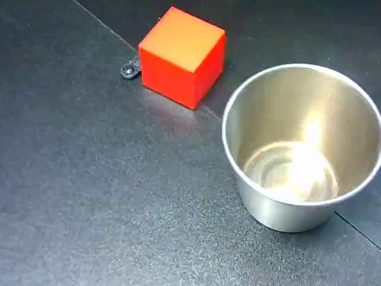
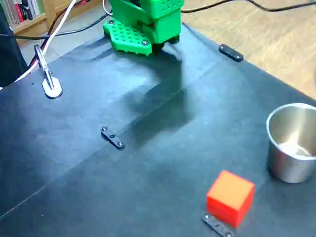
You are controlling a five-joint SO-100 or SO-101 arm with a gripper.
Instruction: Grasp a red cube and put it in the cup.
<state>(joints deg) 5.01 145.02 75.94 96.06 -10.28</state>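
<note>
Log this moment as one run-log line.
red cube: on mat, untouched | cup: upright, empty, apart from cube | tool: not in view | arm base: far end of mat | stage: grasp not started

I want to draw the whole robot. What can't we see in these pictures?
- The claw: in neither fixed view; only the green base shows, cut off by the top edge.
- The cup: its right side is cut off by the picture's edge.
- The small black clip behind the block: partly hidden, too small to tell.
</note>
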